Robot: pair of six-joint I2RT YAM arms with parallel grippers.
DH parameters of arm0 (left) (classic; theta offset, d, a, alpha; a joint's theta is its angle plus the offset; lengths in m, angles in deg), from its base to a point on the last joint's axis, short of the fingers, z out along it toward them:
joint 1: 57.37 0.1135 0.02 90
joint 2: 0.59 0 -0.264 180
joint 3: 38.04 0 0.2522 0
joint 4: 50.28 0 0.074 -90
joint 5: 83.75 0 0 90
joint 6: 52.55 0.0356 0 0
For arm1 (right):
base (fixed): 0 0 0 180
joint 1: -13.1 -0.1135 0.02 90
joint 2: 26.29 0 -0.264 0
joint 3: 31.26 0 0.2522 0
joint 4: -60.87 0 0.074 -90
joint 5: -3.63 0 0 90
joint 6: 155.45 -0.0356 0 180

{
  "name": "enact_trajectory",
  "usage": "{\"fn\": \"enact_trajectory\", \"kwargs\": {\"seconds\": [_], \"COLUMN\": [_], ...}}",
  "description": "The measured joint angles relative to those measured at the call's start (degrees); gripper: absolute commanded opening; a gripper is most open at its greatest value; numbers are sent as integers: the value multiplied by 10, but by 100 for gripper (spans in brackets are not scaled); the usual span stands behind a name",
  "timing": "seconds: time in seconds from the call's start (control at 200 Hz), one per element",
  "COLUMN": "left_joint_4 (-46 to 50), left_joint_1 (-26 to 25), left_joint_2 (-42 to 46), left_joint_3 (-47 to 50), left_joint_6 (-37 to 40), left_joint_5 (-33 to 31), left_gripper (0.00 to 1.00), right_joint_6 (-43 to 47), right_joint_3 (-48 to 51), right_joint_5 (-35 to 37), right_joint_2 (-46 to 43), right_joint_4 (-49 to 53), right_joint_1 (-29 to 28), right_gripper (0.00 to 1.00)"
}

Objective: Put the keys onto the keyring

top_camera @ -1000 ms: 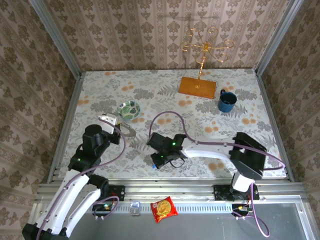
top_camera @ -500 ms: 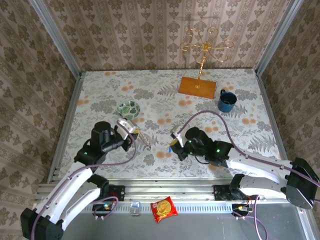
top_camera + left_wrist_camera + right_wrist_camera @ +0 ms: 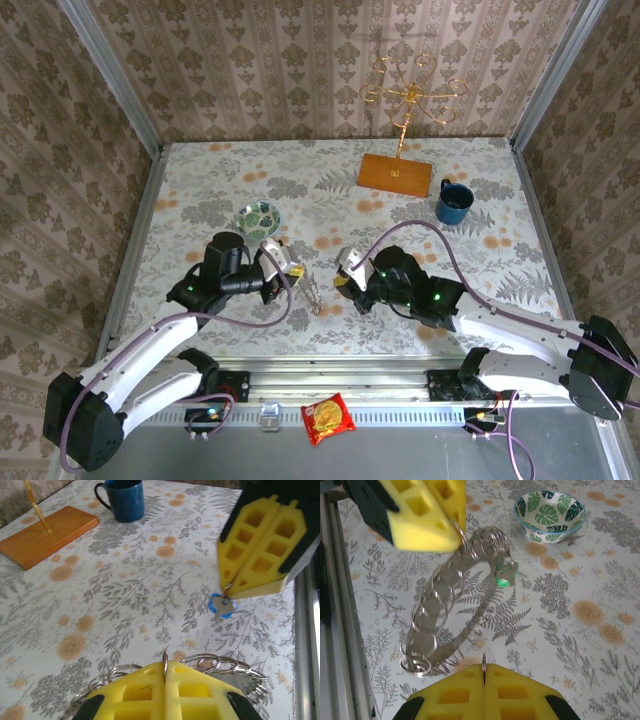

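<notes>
The flowered table lies under both claws, which face each other above its near half. The left gripper is pinched fully shut on the rim of the keyring, which hangs tilted below its pads toward the other claw. The right gripper is closed just as tight on the blue key, which dangles beneath its tips, in the gap between the claws. The green key sits against the ring's far rim, seemingly already hung

Likely trouble: the ring is gripped at one spot, so a nudge could pivot it, and the loosely dangling blue key could swing, miss a loop or slip from the pinch onto the table

Half a second ago the claws were farther apart; the left one has carried the ring toward the right claw, narrowing the gap
</notes>
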Motion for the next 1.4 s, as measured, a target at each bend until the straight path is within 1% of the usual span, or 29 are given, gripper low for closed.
{"fn": "enact_trajectory", "kwargs": {"seconds": [0.35, 0.73, 1.015, 1.4], "left_joint_4": [-14, -25, -25, -25], "left_joint_1": [-35, -45, -46, -46], "left_joint_2": [-36, -45, -47, -48], "left_joint_3": [0, 0, 0, 0], "left_joint_6": [35, 50, 55, 66], "left_joint_5": [10, 10, 10, 8], "left_gripper": [0, 0, 0, 0], "right_joint_6": [49, 59, 59, 56], "right_joint_3": [-12, -22, -22, -22], "right_joint_5": [-33, -73, -73, -56], "right_joint_2": [52, 70, 73, 73], "right_joint_4": [-14, -52, -63, -66], "right_joint_1": [3, 3, 3, 3], "right_gripper": [0, 0, 0, 0]}}
